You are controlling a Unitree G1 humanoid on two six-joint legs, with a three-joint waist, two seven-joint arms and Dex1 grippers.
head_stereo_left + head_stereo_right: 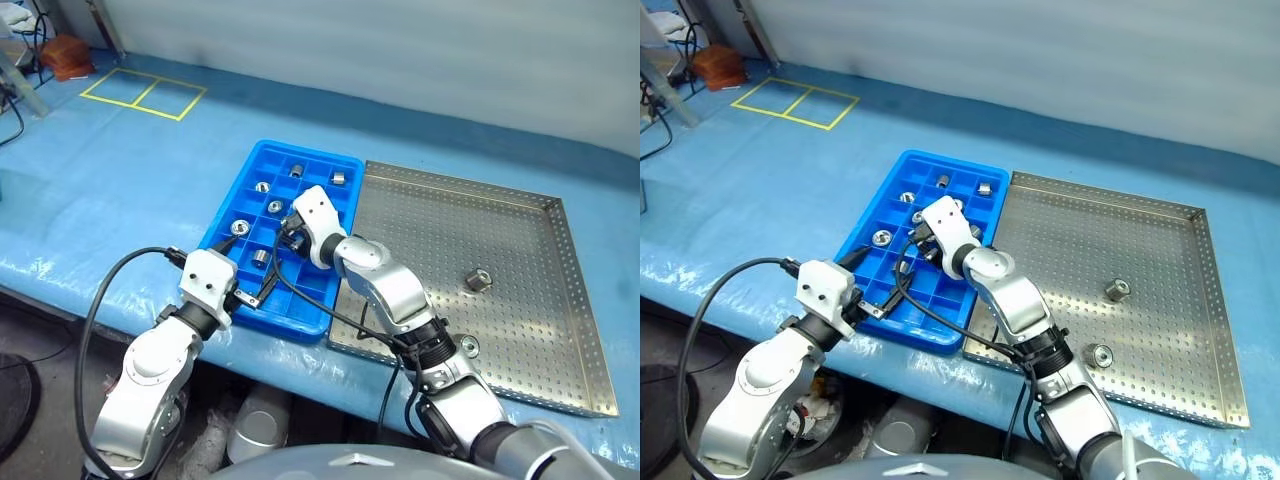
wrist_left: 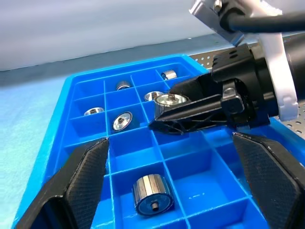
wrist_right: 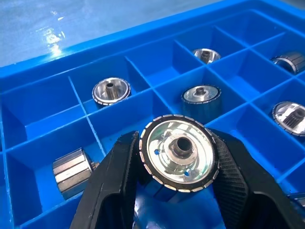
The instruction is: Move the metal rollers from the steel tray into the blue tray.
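From the head camera, the right gripper (image 1: 287, 232) is over the middle of the blue tray (image 1: 222, 222), its fingers clamped on a metal roller (image 3: 179, 151). The steel tray (image 1: 560, 300) lies at 3 o'clock of the blue one, with two rollers (image 1: 477, 279) on it. In the left wrist view, the left gripper (image 2: 183, 183) stands wide apart, holding nothing, near a roller (image 2: 151, 193) in its compartment.

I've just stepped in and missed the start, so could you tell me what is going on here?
The right end effector is shut on a shiny silver metal roller, holding it over the bright blue compartmented plastic tray, where several rollers already sit. The left end effector waits open at the tray's near edge. Two rollers remain on the perforated silver steel tray.
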